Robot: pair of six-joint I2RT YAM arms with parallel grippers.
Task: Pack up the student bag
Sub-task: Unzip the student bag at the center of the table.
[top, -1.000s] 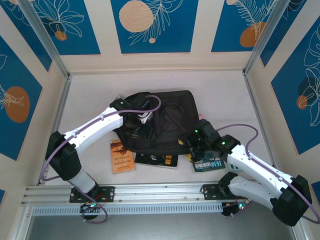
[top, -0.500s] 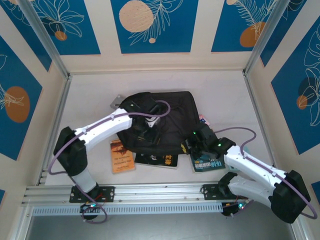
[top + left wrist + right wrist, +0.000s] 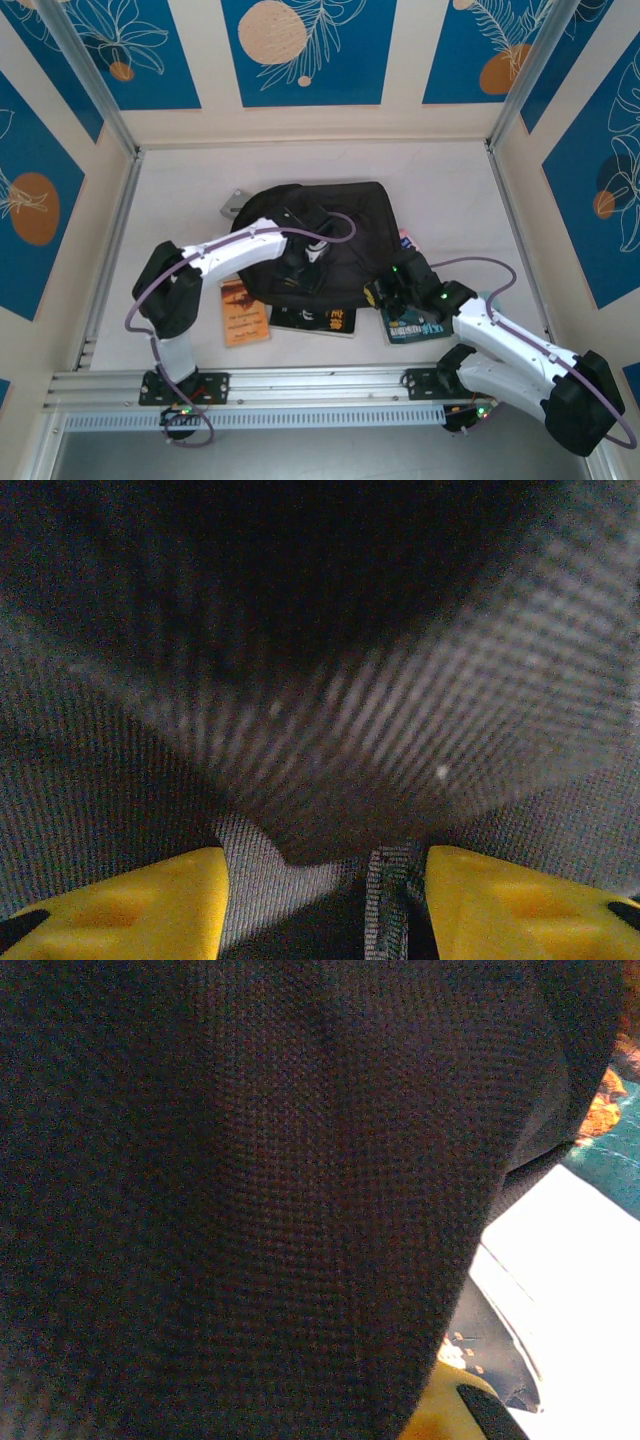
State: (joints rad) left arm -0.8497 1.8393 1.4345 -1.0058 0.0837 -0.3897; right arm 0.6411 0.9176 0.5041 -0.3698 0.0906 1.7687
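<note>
The student bag [image 3: 345, 235], a big black fabric backpack, lies in the middle of the table. My left gripper [image 3: 300, 262] is pushed into the bag from the left. In the left wrist view its yellow fingers [image 3: 110, 905] stand apart, with a fold of bag cloth [image 3: 400, 730] and a strap [image 3: 385, 900] loose between them. My right gripper [image 3: 382, 295] sits at the bag's near right corner, shut on the bag's edge. Black fabric [image 3: 250, 1200] hangs over it in the right wrist view, where one yellow finger [image 3: 445, 1415] peeks out.
An orange book [image 3: 243, 312], a black book [image 3: 315, 318] and a teal book [image 3: 418, 325] lie along the bag's near edge, the teal one under my right wrist. A grey object [image 3: 231, 204] sticks out behind the bag's far left corner. Walls close in on three sides.
My left arm has pushed rightward, deeper into the bag. My right gripper has stayed at the bag's corner and closed there.
</note>
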